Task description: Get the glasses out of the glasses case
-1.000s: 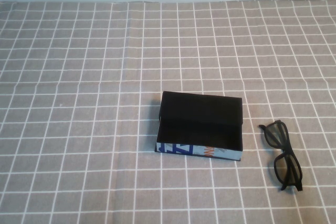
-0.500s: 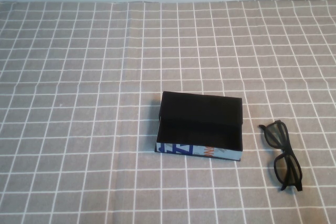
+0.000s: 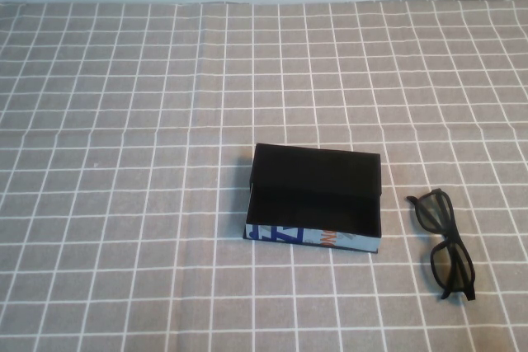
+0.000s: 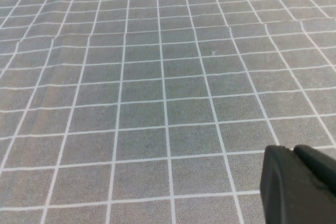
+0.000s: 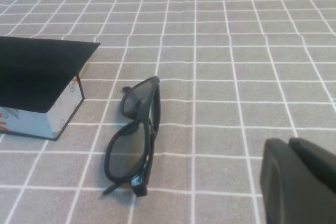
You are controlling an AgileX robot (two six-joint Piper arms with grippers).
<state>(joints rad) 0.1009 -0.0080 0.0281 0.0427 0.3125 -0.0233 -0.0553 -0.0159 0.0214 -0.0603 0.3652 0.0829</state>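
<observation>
Black dark-lensed glasses point(image 3: 443, 244) lie folded beside the open glasses case point(image 3: 315, 197); both grippers' jaws are closed.

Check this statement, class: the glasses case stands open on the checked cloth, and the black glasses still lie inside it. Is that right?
Not quite. The glasses case does stand open on the checked cloth, but the glasses lie outside it, on the cloth to the robot's right; the high view shows this. Neither the left claw nor the right claw touches them.
</observation>
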